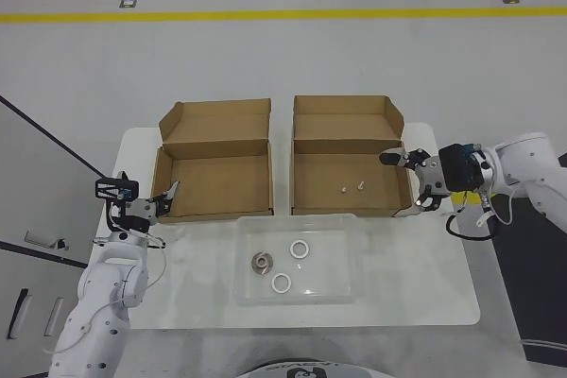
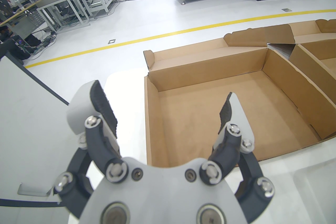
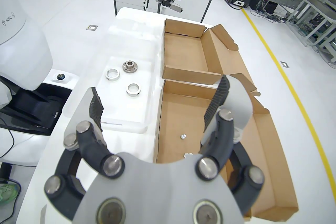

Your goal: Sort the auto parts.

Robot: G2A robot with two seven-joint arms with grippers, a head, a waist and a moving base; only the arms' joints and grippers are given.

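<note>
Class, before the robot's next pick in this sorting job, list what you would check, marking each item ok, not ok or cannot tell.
1. Left gripper open, holding nothing: ok.
2. Right gripper open, holding nothing: ok.
3. Two rings and flanged hub lie apart in clear tray: ok.
4. Left box has room: ok.
5. Right box holds two small screws, with room: ok.
6. Which box takes rings: cannot tell.

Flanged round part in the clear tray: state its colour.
The flanged round metal hub is dull bronze-grey; the right wrist view shows it best.
</note>
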